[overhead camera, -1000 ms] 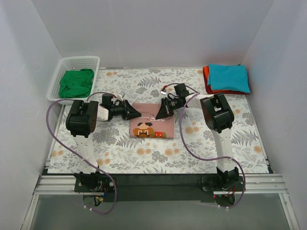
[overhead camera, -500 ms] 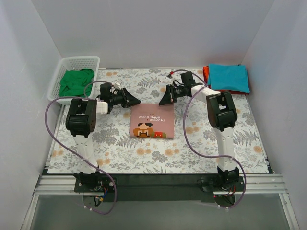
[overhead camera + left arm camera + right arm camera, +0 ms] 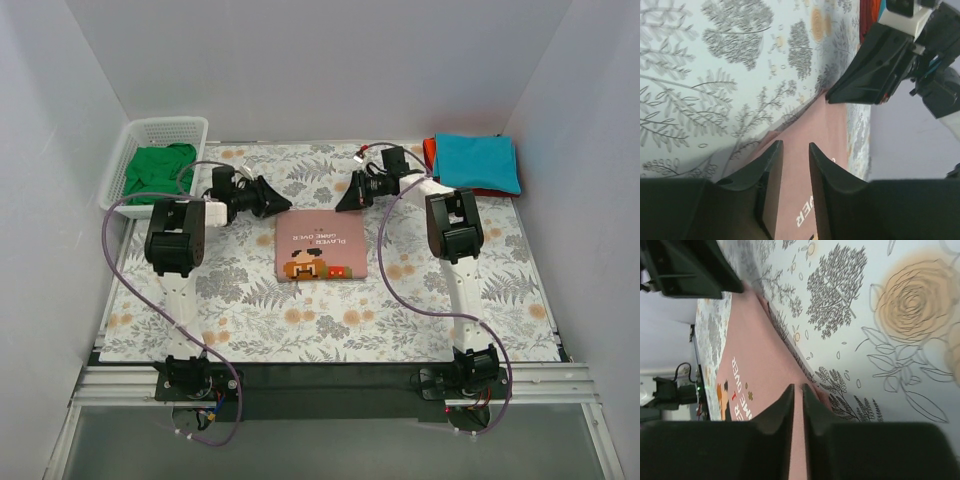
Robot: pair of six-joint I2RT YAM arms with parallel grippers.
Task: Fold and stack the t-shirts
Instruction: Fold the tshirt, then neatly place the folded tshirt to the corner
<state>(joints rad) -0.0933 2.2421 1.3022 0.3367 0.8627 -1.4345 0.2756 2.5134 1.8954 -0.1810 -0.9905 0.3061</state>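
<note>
The dusty-pink t-shirt (image 3: pixel 320 245) lies folded flat at the table's middle, its cartoon print facing up. It also shows in the left wrist view (image 3: pixel 825 150) and in the right wrist view (image 3: pixel 755 370). My left gripper (image 3: pixel 286 208) hovers just off the shirt's far left corner, jaws a little apart and empty (image 3: pixel 792 146). My right gripper (image 3: pixel 341 206) is at the far right corner, jaws shut on the shirt's far edge. A green t-shirt (image 3: pixel 158 172) lies in the basket. A teal t-shirt (image 3: pixel 478 160) lies on a red-orange one (image 3: pixel 432 160) at the far right.
The white mesh basket (image 3: pixel 170 128) stands at the far left corner. The floral table cloth (image 3: pixel 300 320) covers the table. White walls close in the left, the back and the right. Purple cables loop beside both arms.
Both grippers have moved with the pink shirt's far edge toward the far side. The shirt is at the right gripper's fingertips and has shifted toward the far side and slightly right.
</note>
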